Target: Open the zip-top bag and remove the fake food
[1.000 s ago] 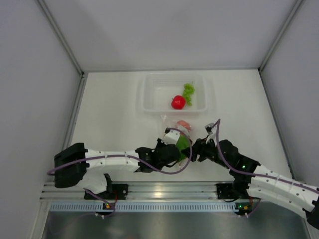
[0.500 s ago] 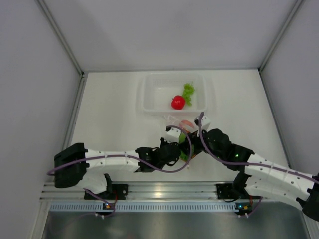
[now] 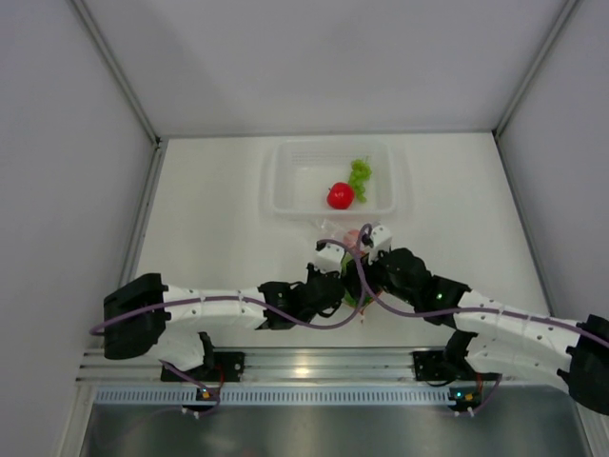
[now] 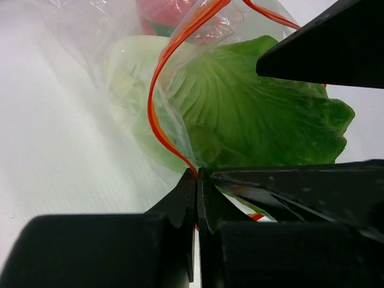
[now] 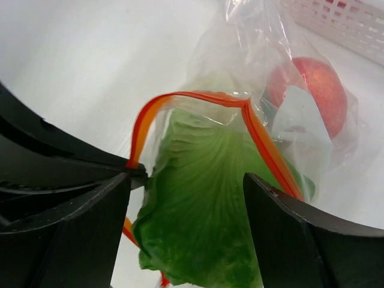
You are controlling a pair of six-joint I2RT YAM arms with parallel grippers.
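The zip-top bag (image 5: 258, 42) lies on the table with its orange-red zip strip (image 5: 264, 144) pulled apart into an open mouth. My left gripper (image 4: 197, 175) is shut on one side of that strip (image 4: 157, 102). A green lettuce leaf (image 5: 198, 210) sticks halfway out of the mouth, and a pinkish-red round fruit (image 5: 312, 87) sits deeper inside. My right gripper (image 5: 187, 180) is open, one finger on each side of the lettuce (image 4: 258, 114), not pressing it. In the top view both grippers meet at the bag (image 3: 350, 238).
A rigid clear tray (image 3: 285, 181) stands just beyond the bag. It holds a red tomato (image 3: 340, 195) and a green grape bunch (image 3: 360, 174). White walls close in the table on the left, right and far sides.
My right arm has swung left and forward to the bag's mouth, and its jaws have spread wider around the lettuce. The left gripper has kept its hold and place.
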